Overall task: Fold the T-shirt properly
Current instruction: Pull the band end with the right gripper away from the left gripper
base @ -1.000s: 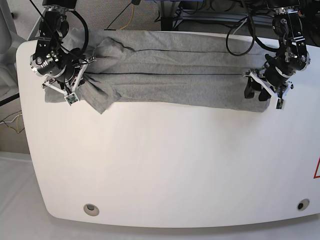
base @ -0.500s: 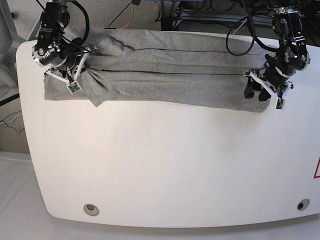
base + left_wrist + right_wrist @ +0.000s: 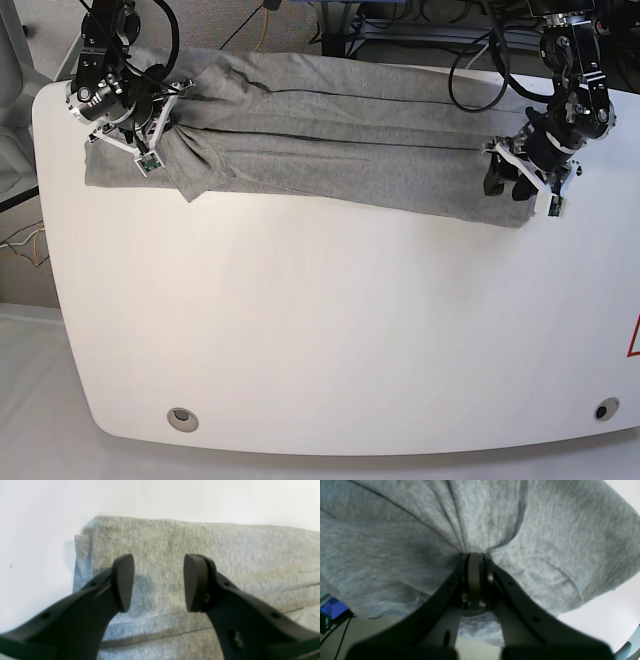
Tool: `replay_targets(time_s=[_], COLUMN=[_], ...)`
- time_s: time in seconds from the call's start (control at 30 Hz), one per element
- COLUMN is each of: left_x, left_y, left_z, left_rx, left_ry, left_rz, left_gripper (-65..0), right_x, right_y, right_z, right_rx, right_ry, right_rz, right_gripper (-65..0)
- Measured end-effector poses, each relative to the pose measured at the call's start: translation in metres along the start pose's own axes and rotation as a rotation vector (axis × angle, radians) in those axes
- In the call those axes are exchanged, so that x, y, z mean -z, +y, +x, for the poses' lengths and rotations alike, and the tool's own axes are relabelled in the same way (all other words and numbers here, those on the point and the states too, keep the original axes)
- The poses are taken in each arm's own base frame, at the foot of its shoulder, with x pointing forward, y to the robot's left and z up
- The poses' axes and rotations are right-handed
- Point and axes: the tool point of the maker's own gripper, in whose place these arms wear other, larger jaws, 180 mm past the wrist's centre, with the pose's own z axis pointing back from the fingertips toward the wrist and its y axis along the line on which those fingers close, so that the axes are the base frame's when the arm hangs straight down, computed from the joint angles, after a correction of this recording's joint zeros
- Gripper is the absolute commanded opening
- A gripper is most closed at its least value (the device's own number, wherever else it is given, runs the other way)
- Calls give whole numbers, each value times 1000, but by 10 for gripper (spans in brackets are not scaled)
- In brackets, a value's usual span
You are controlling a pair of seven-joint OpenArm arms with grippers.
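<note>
Grey T-shirt (image 3: 330,150) lies in a long band along table (image 3: 330,330) far edge; right fingers (image 3: 473,555) clamped on bunched cloth, left fingers (image 3: 122,580) apart above the other end; pull evenly, keep folds stacked

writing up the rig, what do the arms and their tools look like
Both arms are black with loose black cables. The left tool has two curved matte black fingers with flat rounded pads. White brackets and a small green board sit by the right tool.
</note>
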Motion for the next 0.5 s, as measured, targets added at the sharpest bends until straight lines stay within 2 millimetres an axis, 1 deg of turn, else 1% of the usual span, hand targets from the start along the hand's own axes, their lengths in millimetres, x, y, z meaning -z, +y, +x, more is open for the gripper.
replay_targets(time_s=[0.17, 0.33, 0.4, 0.5], left_x=[0, -2, -2, -3], left_y=[0, 0, -1, 0], left_z=[-1, -8, -11, -14], left_rx=[-1, -4, -7, -7], left_ry=[1, 16, 25, 32], left_rz=[0, 0, 1, 0], left_gripper=[-359, -359, -359, -359], right_x=[5, 6, 6, 6], right_y=[-4, -7, -7, -6], right_z=[4, 10, 10, 9], right_rx=[12, 16, 16, 16], right_ry=[-3, -15, -15, -14], right_rz=[2, 1, 1, 2], right_gripper=[-649, -646, -626, -552])
